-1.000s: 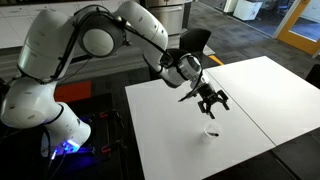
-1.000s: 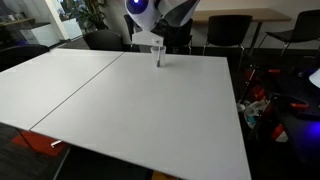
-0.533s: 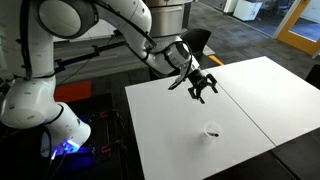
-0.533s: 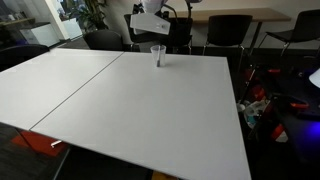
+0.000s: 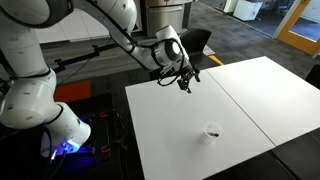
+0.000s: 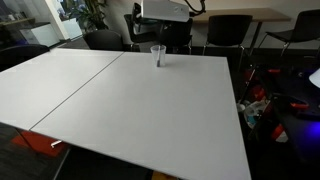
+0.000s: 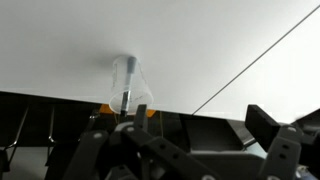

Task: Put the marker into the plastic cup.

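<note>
At the left of an exterior view the arm (image 5: 112, 14) arches up over the near edge of the white table (image 5: 170, 125). It carries the gripper (image 5: 185, 85) high, well apart from anything on the tabletop. In the wrist view the fingers stand apart with nothing between them, so the gripper is empty. That posture fits a hand with no load, clear of the work. Further right, alone on the table, the plastic cup (image 5: 212, 130) stands upright. The wrist view shows the marker (image 7: 124, 98) as a dark stick inside it, on end, with its lower end at the base and its upper part near the rim. No other contents are visible. To the right again, a seam (image 5: 243, 108) crosses the tabletop; the cup stands near it but not on it. Judgement: the placement looks complete, and the only apparent risk is the light cup tipping.
</note>
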Motion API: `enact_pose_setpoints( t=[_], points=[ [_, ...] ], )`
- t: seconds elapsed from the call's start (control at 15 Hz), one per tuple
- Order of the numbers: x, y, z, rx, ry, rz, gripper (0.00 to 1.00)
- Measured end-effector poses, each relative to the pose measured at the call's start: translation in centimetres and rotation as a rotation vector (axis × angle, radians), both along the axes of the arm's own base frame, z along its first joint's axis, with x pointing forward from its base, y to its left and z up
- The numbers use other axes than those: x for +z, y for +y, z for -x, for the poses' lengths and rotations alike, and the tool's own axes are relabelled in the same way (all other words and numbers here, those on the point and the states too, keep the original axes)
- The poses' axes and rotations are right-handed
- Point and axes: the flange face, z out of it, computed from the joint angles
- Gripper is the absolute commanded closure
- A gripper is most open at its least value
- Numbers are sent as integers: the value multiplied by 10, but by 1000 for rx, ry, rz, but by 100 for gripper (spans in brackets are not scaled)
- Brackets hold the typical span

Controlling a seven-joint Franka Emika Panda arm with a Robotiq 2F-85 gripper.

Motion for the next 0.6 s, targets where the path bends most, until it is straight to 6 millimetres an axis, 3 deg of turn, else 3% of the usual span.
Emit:
enact_pose_setpoints(
  t=[0.6],
  points=[
    [-15, 34, 29, 288, 219, -150, 0]
  ],
)
